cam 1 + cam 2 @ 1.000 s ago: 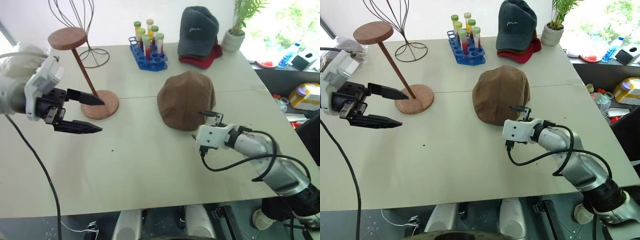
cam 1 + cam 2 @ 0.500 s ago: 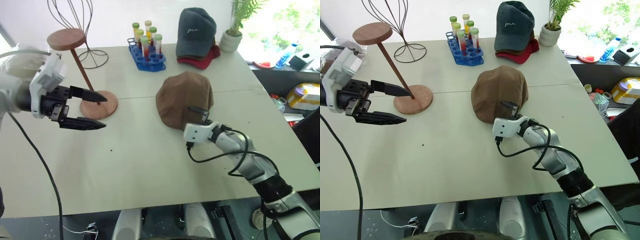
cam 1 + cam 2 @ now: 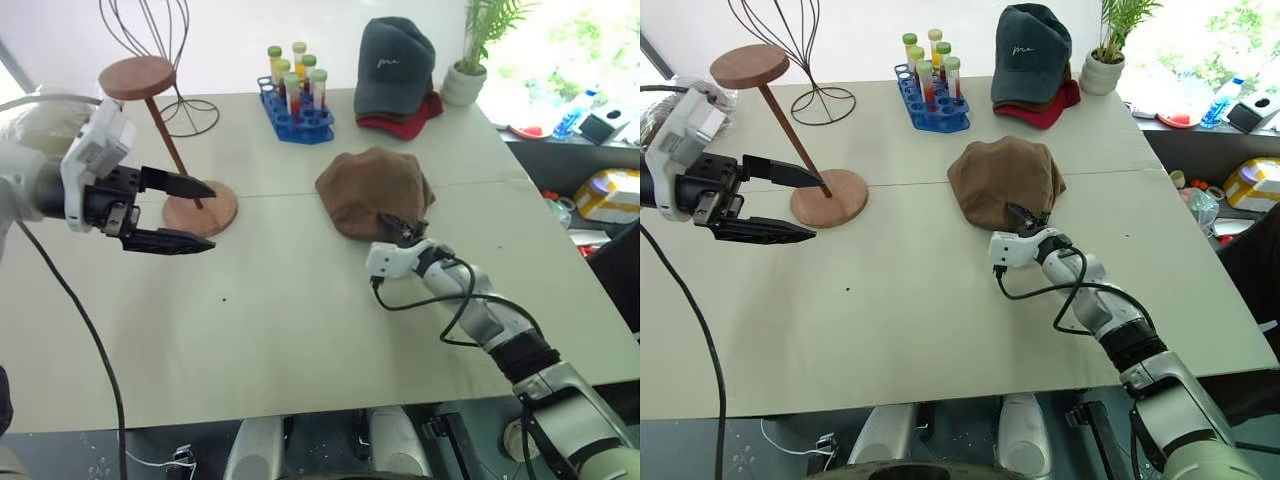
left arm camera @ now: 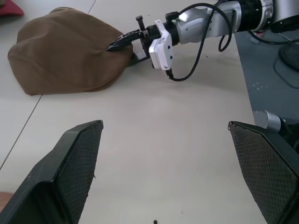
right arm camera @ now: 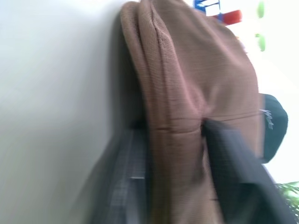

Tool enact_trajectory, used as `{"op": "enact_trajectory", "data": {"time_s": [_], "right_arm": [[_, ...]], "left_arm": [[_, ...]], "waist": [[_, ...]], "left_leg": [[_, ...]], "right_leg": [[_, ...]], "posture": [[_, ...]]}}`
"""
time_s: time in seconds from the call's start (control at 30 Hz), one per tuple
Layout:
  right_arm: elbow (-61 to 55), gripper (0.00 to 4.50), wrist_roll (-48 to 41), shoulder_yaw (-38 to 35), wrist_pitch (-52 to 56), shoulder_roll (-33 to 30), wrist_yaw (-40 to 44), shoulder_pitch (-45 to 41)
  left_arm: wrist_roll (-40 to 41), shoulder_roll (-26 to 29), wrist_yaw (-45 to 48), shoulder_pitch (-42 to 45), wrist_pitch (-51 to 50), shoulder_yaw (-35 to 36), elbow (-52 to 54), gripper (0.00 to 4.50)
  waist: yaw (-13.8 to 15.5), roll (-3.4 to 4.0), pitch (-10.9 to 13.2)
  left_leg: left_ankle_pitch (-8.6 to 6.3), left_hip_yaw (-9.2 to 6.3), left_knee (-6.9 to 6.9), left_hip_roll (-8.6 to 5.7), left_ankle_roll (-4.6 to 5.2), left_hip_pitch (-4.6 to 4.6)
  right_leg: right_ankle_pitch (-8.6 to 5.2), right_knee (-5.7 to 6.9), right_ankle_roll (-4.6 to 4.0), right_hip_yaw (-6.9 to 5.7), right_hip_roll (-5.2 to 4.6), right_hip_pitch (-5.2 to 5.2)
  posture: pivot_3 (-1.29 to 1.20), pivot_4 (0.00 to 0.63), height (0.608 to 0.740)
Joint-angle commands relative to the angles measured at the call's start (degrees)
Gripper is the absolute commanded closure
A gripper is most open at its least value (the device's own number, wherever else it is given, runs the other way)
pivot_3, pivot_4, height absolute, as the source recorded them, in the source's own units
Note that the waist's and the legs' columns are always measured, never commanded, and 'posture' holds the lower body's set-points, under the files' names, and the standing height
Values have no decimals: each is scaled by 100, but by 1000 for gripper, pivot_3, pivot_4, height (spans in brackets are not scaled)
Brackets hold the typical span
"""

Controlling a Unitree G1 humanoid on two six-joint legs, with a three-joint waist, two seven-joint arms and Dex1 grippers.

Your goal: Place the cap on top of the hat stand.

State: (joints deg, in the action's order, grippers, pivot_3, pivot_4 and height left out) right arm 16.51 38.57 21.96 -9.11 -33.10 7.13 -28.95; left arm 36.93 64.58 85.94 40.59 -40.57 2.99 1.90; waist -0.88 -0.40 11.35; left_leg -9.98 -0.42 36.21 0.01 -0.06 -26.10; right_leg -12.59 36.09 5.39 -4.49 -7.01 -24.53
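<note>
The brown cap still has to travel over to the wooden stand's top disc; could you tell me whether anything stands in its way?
Nothing on the table lies between the cap and the hat stand. The open left gripper hovers in front of the stand's base, close to that route.

both arms are silver-grey metal with white wrist blocks, black pointed fingers [image 3: 170,213] and loose black cables.

1. Your two head views look down and forward over the table [image 3: 300,330], sharing the whole top.
2. Your left wrist view faces the cap [image 4: 65,51] from across the table.
3. Your right wrist view sits pressed close against the cap.
</note>
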Motion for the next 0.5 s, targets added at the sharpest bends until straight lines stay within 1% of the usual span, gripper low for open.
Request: {"op": "enact_trajectory", "data": {"time_s": [0.03, 0.17, 0.4, 0.5], "right_arm": [[-67, 4458, 60, -123, -3, -57, -1, -16], [-191, 4458, -25, -258, 27, -62, 56, -56], [-614, 4458, -351, -608, 133, -110, 422, -186], [-975, 4458, -665, -863, 54, -219, 760, -521]], "left_arm": [[24, -13, -44, 116, 35, 144, 70, 0], [20, -66, -78, 119, 46, 149, 84, 0], [29, -125, -236, 44, 63, 263, 110, 0], [275, -72, -528, -209, -207, 742, 210, 0]], "waist": [[-3, -2, -1], [3, -2, -1], [5, -2, -1], [-5, 1, 3]], "left_leg": [[0, 0, 0, 0, 0, 1], [0, 0, 0, 1, 0, 3], [0, 1, 0, 1, 0, 3], [0, 1, -1, 1, 0, 3]], "right_leg": [[0, 0, 0, 1, 0, 0], [-1, 0, 1, 3, 2, 2], [0, 0, 0, 4, 2, 2], [0, 0, 0, 5, 2, 1]], "posture": [[0, 150, 728], [0, 150, 728], [0, 150, 728], [0, 150, 728]]}}
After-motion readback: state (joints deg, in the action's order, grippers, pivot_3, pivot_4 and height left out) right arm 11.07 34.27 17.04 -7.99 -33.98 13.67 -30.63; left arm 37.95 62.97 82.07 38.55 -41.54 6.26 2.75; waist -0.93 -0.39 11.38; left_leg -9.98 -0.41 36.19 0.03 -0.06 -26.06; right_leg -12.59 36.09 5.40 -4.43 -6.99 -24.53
